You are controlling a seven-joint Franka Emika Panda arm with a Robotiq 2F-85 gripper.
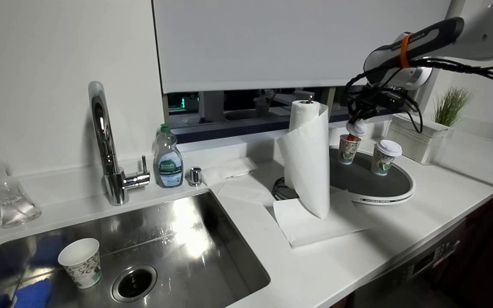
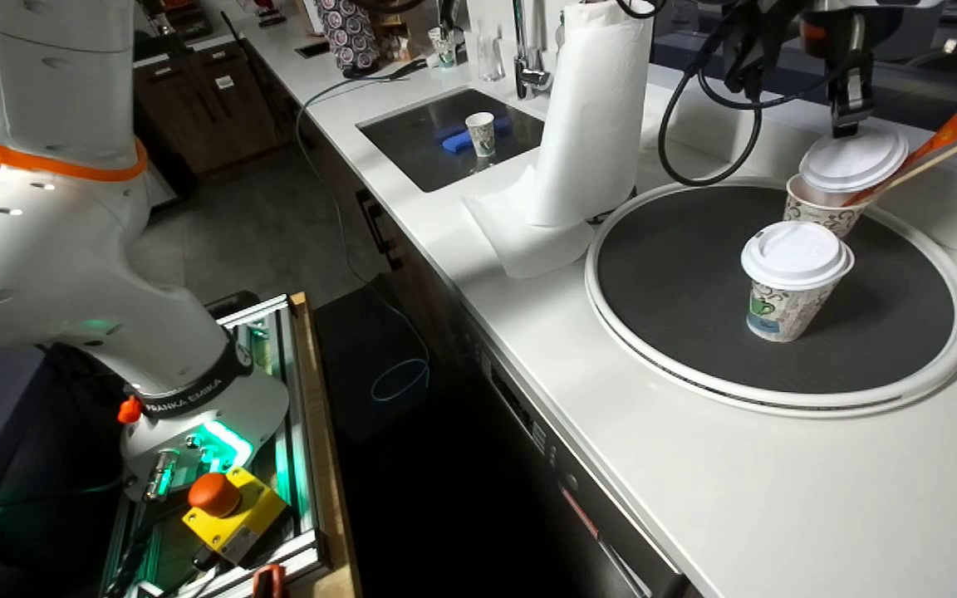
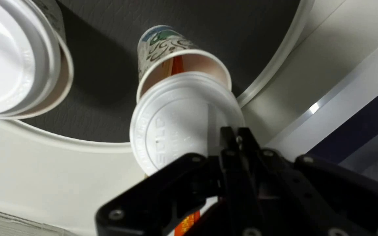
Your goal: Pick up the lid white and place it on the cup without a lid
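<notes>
The white lid (image 3: 182, 124) is tilted at the mouth of a patterned paper cup without a lid (image 3: 162, 49). The lid (image 2: 852, 158) and this cup (image 2: 827, 216) also show in both exterior views. My gripper (image 3: 235, 131) is shut on the lid's edge; in an exterior view its fingertips (image 2: 846, 129) meet the lid's top. An orange packet and a wooden stick (image 2: 939, 158) stand in the cup and pass beside the lid. The lid covers part of the cup's opening; whether it touches the rim I cannot tell.
A second cup with a white lid (image 2: 794, 266) stands close by on the round dark turntable (image 2: 661, 349). A paper towel roll (image 1: 308, 158) stands beside it. A planter (image 1: 417, 137) is behind. A sink (image 1: 178, 252) holds another cup (image 1: 84, 265).
</notes>
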